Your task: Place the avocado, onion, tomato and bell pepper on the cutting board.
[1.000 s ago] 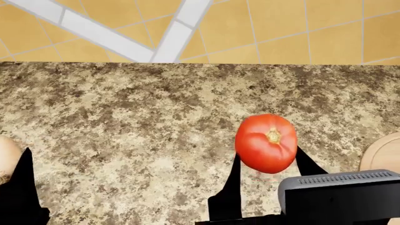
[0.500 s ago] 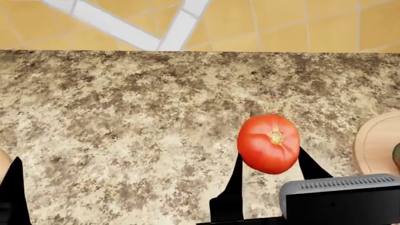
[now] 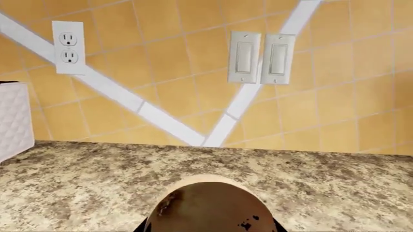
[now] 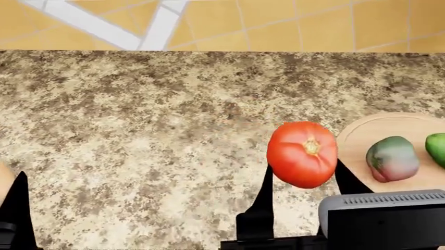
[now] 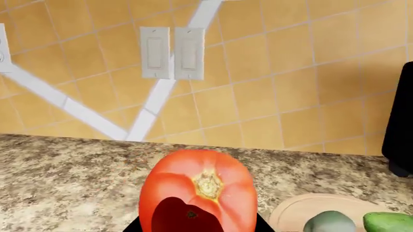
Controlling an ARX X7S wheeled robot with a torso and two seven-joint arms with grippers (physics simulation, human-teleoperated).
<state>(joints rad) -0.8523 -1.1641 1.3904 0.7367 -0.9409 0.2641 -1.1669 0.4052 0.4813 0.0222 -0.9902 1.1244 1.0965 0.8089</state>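
Table (image 4: pixel 139 130) bare left of tomato (image 4: pixel 301 153). Cutting board (image 4: pixel 361 136) just right of tomato; bell pepper (image 4: pixel 392 158) and avocado (image 4: pixel 437 148) occupy its back part; near-left part free.

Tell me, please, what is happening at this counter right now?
The robot is loading vegetables onto the cutting board. Its right tool grips the tomato just beside the board, where the bell pepper and avocado already lie. The left tool holds the onion, with the countertop beyond.
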